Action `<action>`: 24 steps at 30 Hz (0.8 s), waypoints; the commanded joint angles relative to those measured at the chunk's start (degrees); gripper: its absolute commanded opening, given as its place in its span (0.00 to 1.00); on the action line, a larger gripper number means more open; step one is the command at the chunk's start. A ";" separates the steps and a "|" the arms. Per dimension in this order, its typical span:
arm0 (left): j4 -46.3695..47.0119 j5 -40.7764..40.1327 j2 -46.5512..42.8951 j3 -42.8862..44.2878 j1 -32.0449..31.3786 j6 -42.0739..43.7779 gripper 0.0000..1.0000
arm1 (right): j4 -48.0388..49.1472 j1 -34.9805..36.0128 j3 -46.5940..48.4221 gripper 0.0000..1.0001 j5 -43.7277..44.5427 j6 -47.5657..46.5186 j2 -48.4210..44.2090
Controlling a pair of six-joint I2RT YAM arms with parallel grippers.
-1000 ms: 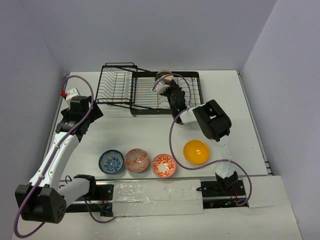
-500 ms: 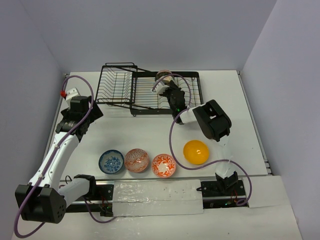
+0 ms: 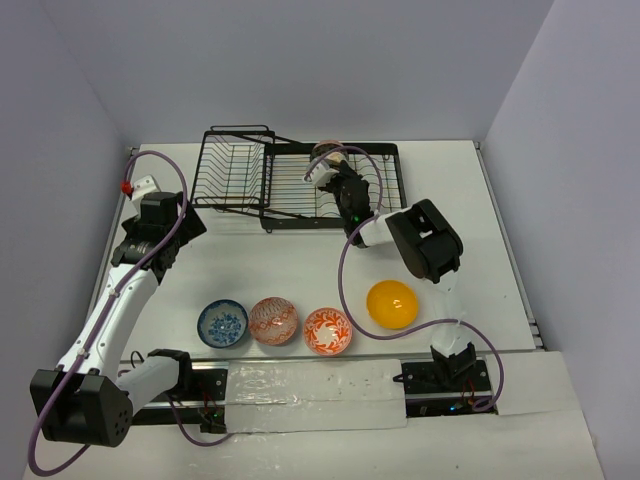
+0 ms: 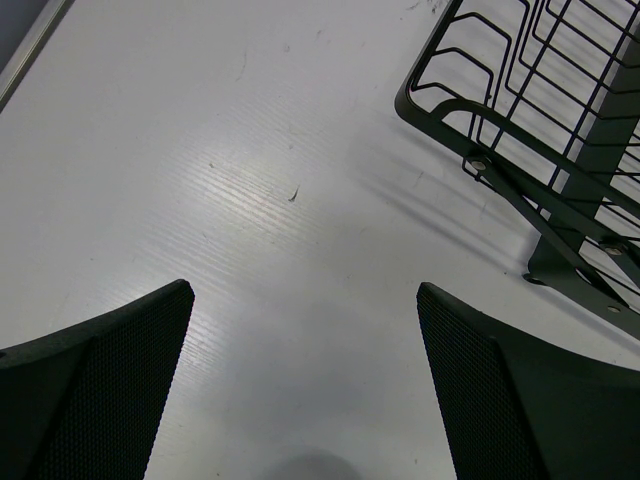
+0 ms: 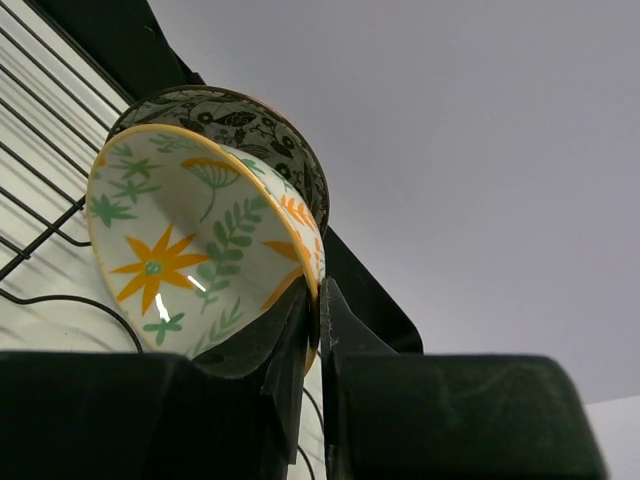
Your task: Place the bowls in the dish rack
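Note:
The black wire dish rack [image 3: 240,170] stands at the back of the table. My right gripper [image 5: 320,300] is shut on the rim of the white bowl with green-orange leaves [image 5: 190,250], which is held on edge in the rack. The grey-black patterned bowl [image 5: 240,120] is right behind it. In the top view that gripper [image 3: 327,172] is over the rack's right half. My left gripper [image 4: 305,330] is open and empty above bare table, beside the rack's corner [image 4: 520,130]. Blue [image 3: 222,323], pink-red [image 3: 273,320], orange-red floral [image 3: 327,330] and orange-yellow [image 3: 392,304] bowls sit near the front.
The right arm's purple cable [image 3: 345,270] loops over the table between the rack and the front bowls. Grey walls close in the table on the left, back and right. The arm bases sit on a rail [image 3: 320,385] at the near edge.

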 commanded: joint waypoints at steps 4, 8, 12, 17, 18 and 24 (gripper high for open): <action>0.58 0.20 -0.55 0.94 0.21 -0.15 0.99 | -0.54 0.01 2.88 0.19 0.94 1.90 0.13; 0.67 0.46 -0.55 0.94 0.21 -0.07 0.99 | -1.25 0.01 3.06 0.21 1.64 2.08 0.48; 0.67 0.37 -0.63 0.85 0.21 -0.07 0.99 | -1.25 0.01 3.23 0.25 2.34 2.60 0.48; 0.84 0.55 -0.81 0.77 0.21 0.02 0.99 | -1.77 0.09 3.14 0.40 3.31 3.83 -0.48; 0.84 0.55 -0.72 0.76 0.21 0.02 0.99 | -1.95 0.09 3.06 0.42 3.31 4.18 -0.66; 1.11 0.73 -0.99 0.68 0.21 0.02 0.99 | -3.80 0.01 3.06 0.47 3.66 4.98 -1.80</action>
